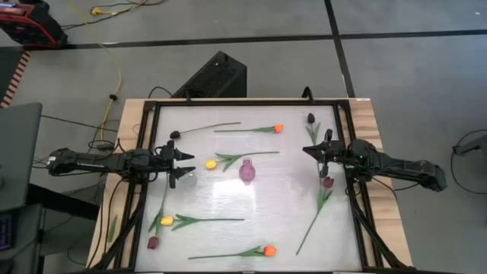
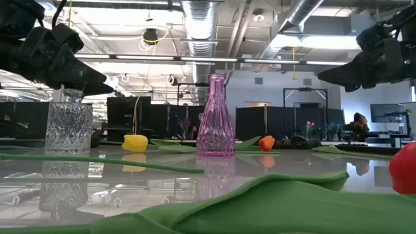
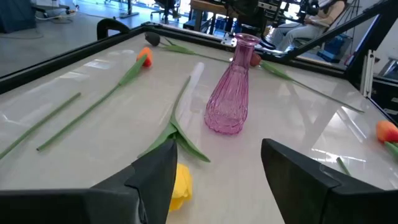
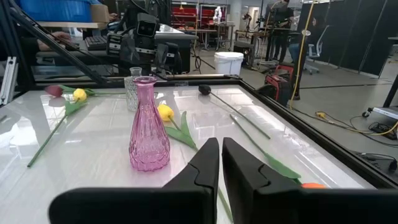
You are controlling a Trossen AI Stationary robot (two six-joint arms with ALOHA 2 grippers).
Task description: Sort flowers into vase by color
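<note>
Several artificial tulips lie flat on the white table top, none of them held. A yellow one (image 1: 211, 164) lies beside the pink glass vase (image 1: 246, 170), which stands upright at the table's middle. A clear cut-glass vase (image 1: 187, 178) stands upright to its left. Orange heads (image 1: 278, 128) (image 1: 268, 250) and maroon heads (image 1: 328, 182) (image 1: 174, 134) lie around them. My left gripper (image 1: 183, 166) hovers open above the table beside the clear vase, with the yellow head (image 3: 180, 183) just ahead of its fingers. My right gripper (image 1: 307, 150) is shut and hovers right of the pink vase (image 4: 149, 127).
More tulips lie near the near-left corner, one yellow (image 1: 167, 221) and one maroon (image 1: 153, 243). Another maroon head (image 1: 310, 119) sits at the far right. A black frame (image 1: 346, 129) runs around the table top. A strip of bare table lies between the pink vase and the near tulips.
</note>
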